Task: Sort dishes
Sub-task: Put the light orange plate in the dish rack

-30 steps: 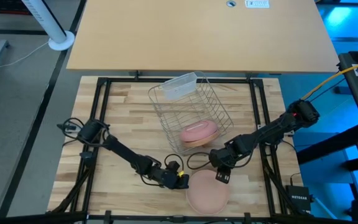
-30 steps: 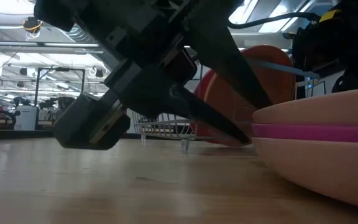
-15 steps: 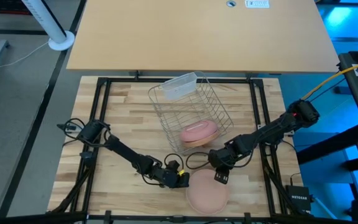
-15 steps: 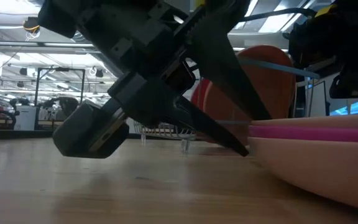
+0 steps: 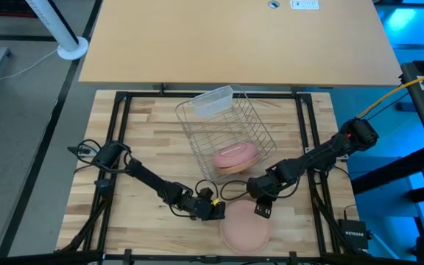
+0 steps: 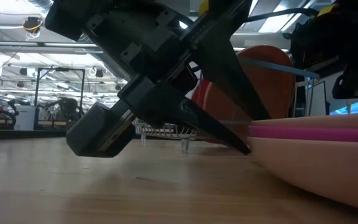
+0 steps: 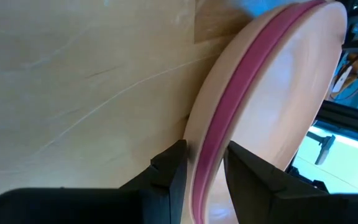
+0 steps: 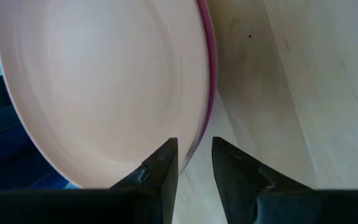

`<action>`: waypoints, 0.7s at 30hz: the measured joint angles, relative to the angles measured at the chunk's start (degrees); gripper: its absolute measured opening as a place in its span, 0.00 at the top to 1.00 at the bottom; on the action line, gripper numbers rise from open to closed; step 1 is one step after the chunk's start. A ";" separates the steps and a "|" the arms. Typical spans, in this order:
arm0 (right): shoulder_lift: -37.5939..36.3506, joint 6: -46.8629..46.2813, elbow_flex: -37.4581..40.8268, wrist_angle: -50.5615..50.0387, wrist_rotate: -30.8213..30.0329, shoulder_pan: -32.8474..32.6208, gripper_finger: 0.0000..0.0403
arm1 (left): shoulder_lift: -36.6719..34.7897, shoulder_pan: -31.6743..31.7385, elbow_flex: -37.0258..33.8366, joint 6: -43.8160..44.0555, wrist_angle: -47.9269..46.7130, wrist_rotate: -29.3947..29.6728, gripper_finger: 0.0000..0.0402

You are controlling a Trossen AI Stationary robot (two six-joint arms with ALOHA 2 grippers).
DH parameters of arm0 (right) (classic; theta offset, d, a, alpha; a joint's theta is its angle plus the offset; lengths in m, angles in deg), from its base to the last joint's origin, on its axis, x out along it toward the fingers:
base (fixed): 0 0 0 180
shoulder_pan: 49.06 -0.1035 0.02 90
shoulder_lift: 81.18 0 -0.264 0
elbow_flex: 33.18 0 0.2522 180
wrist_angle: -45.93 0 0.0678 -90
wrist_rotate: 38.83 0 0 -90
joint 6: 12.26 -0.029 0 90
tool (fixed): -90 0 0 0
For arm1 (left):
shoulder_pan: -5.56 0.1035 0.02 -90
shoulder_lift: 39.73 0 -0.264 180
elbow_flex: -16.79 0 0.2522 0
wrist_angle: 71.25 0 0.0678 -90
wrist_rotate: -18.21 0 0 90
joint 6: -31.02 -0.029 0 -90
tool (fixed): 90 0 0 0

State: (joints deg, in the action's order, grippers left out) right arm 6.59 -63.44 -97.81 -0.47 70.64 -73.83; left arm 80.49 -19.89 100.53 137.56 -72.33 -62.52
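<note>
The left gripper [image 5: 217, 214] sits low at the near edge of the table [image 5: 146, 140], its fingers [image 7: 169, 171] closed on the rim of the plate stack [image 5: 246, 227]: one finger lies under the bottom peach plate [image 7: 194, 124], the other over the top one, with the magenta plate [image 7: 229, 106] running between them. In the low view the finger tips meet the stack's edge just above the wood.

The right gripper [image 5: 262, 210] is at the stack's far edge, opposite the left one. Its fingers [image 8: 160, 163] straddle the rim of the top peach plate [image 8: 98, 87], and a thin magenta edge shows beside them; they are still part open around the rim.

Beyond both grippers stands the wire rack [image 5: 227, 132], holding a peach plate on an orange plate [image 5: 235, 157] at its near end. A clear tub [image 5: 213, 101] rests at the rack's far end.
</note>
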 joint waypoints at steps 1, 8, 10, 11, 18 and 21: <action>0.00 -0.01 0.00 0.00 0.27 0.00 0.74 | 0.00 0.00 0.00 0.00 0.00 0.13 0.76; 0.00 -0.01 0.00 -0.01 0.69 0.00 0.74 | 0.00 0.11 0.00 -0.02 -0.09 1.82 0.76; 0.00 0.01 0.00 -0.02 0.69 0.00 0.74 | 0.00 0.11 0.00 -0.01 -0.09 1.87 0.76; 0.00 -0.01 0.00 -0.02 0.69 0.00 0.74 | 0.00 0.11 0.00 -0.02 -0.09 1.87 0.76; 1.25 0.01 0.00 0.02 0.82 0.00 0.74 | 0.00 0.13 0.00 -0.02 -0.07 1.89 0.76; 3.01 0.01 0.00 0.17 2.45 0.00 0.74 | 0.00 0.28 0.00 -0.15 -0.01 1.92 0.76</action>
State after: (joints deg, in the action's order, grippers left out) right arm 9.60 -63.43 -97.81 -0.30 73.09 -73.83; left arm 80.49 -19.61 100.53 137.40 -72.34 -60.60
